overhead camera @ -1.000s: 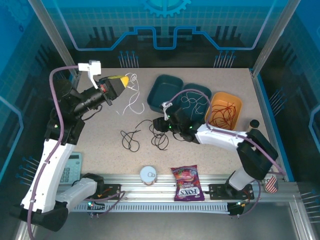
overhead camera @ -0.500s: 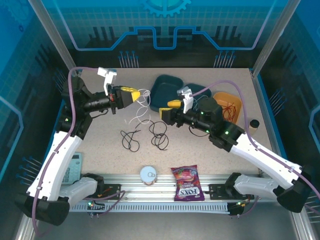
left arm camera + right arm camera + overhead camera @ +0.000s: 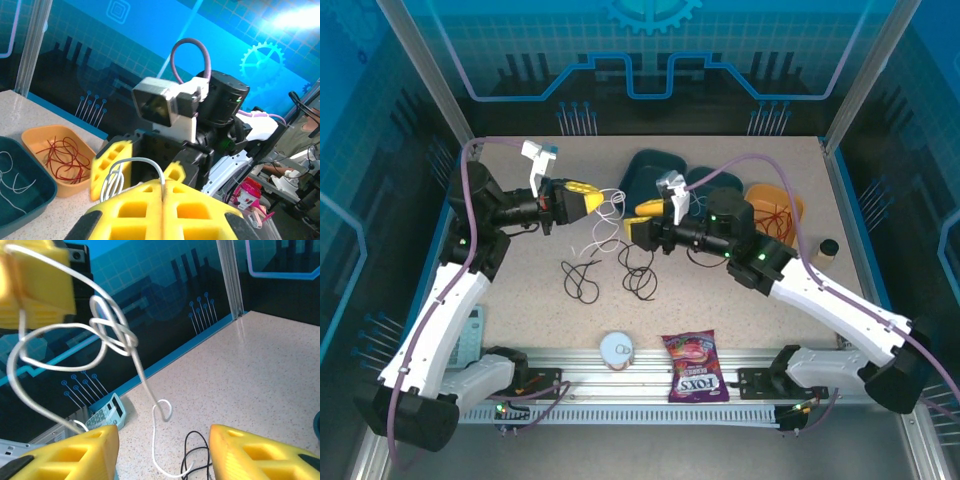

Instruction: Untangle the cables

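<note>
The white cable [image 3: 116, 335], looped into a loose knot, hangs from the left jaws, which are pinched together on its upper end. Below the knot its tail runs downward to the desk [image 3: 535, 290]. The right jaws stand apart, facing the knot. The black cable [image 3: 582, 277] lies coiled flat on the desk nearer the arms' bases. The red cable [image 3: 62, 157] sits in an orange tray [image 3: 75, 187].

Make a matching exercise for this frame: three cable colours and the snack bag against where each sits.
Things
1. thin knotted white cable
2. thin red cables
3. thin black cables
4. purple foil snack bag

Places
A. loose on the speckled tabletop
B. pinched in the left hand
C. at the tabletop's near edge
D. inside the orange plastic tray

Pairs: 1-B, 2-D, 3-A, 4-C
</note>
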